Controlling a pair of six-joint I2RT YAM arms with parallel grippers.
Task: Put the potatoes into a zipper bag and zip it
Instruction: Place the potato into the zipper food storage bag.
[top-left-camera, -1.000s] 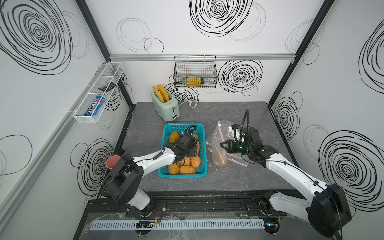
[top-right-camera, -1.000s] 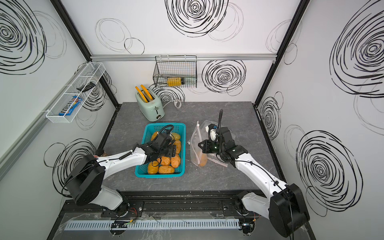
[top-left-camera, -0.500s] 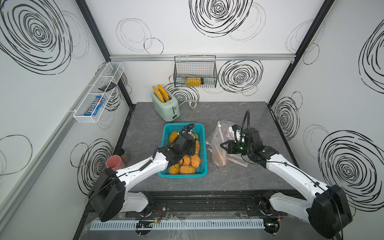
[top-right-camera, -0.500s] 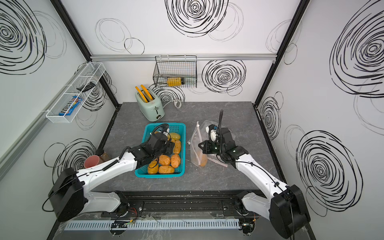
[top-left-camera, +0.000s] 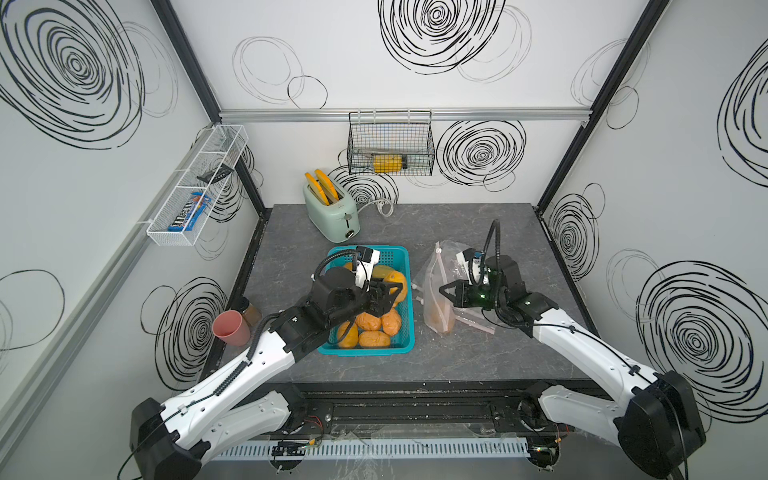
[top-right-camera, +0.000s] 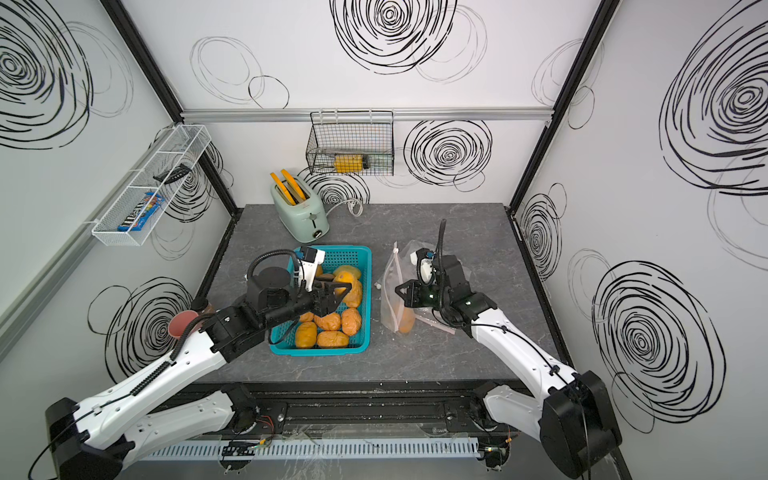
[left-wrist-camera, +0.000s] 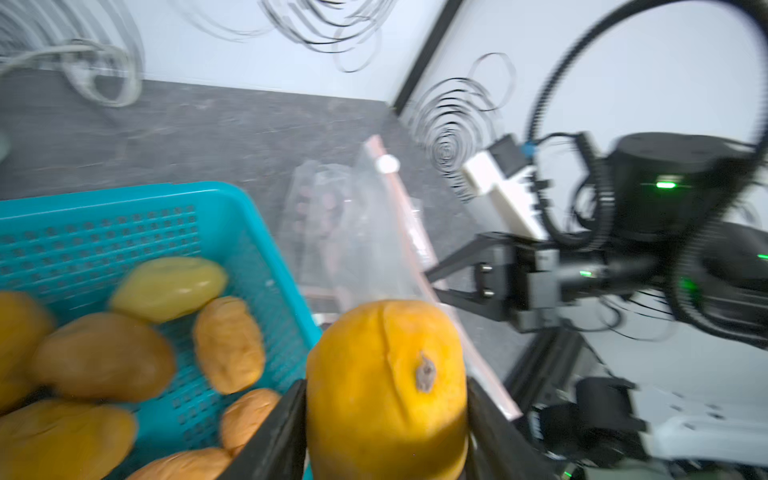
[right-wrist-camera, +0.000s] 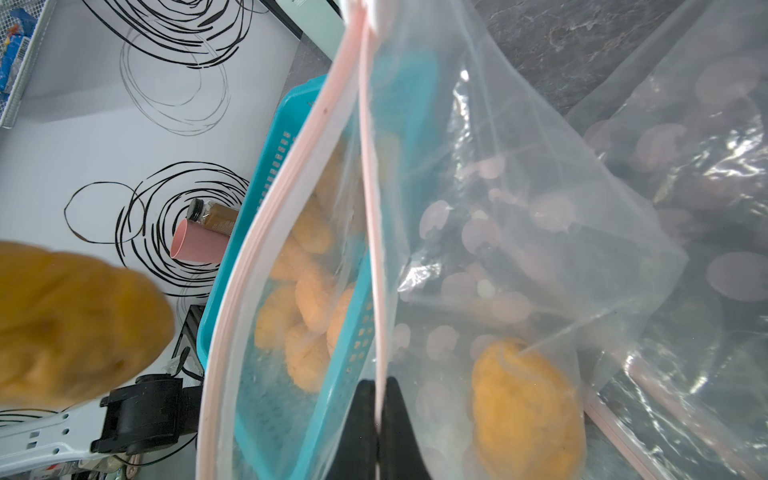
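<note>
Several orange-brown potatoes (top-left-camera: 374, 328) (top-right-camera: 328, 328) lie in the teal basket (top-left-camera: 365, 351) (top-right-camera: 320, 351), along with one paler yellow-green potato (left-wrist-camera: 168, 286). My left gripper (top-left-camera: 392, 291) (top-right-camera: 345, 293) (left-wrist-camera: 384, 424) is shut on one potato (left-wrist-camera: 386, 374) (right-wrist-camera: 70, 324), lifted over the basket's right side and short of the bag. The clear zipper bag (top-left-camera: 434, 282) (top-right-camera: 390, 286) (left-wrist-camera: 365, 232) stands just right of the basket. My right gripper (top-left-camera: 442, 289) (top-right-camera: 398, 288) (right-wrist-camera: 377, 411) is shut on its pink rim, holding the mouth open. One potato (right-wrist-camera: 523, 411) (top-left-camera: 440, 320) lies inside the bag.
A mint toaster (top-left-camera: 332, 212) with orange toast slices stands at the back left. A wire basket (top-left-camera: 390, 149) hangs on the back wall and a white rack (top-left-camera: 195, 187) on the left wall. A pink cup (top-left-camera: 230, 328) and a jar (top-left-camera: 249, 309) sit by the table's left edge. Another clear bag (right-wrist-camera: 706, 166) lies beyond the held one.
My left gripper closed on a potato in the basket, then lifted it and carried it right toward the bag. The right gripper and the bag have stayed put.
</note>
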